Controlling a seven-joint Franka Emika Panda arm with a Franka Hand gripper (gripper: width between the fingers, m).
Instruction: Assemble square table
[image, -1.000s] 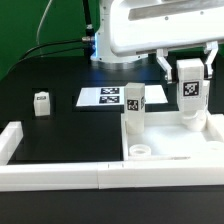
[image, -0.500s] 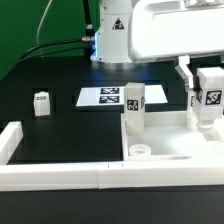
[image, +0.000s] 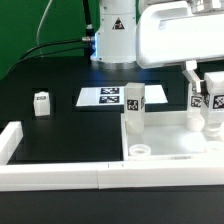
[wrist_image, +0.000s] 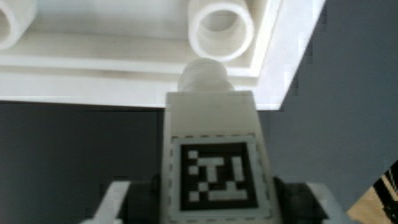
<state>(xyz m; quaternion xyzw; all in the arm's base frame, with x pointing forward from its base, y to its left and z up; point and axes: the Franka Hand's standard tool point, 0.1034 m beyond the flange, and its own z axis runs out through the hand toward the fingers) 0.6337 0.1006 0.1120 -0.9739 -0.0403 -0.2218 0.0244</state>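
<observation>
End effector (image: 207, 88) clenched on leg (image: 211, 108), upright at square slab (image: 165, 150) corner, exterior view's right; second leg (image: 133, 105) upright on slab.

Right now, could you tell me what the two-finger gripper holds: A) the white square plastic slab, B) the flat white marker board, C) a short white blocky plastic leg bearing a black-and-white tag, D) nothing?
C: the gripper is shut on the short white tagged leg, clasping it from both sides in the wrist view.

Robotics lab: tagged marker board (image: 102, 97), black table (image: 62, 128).
</observation>
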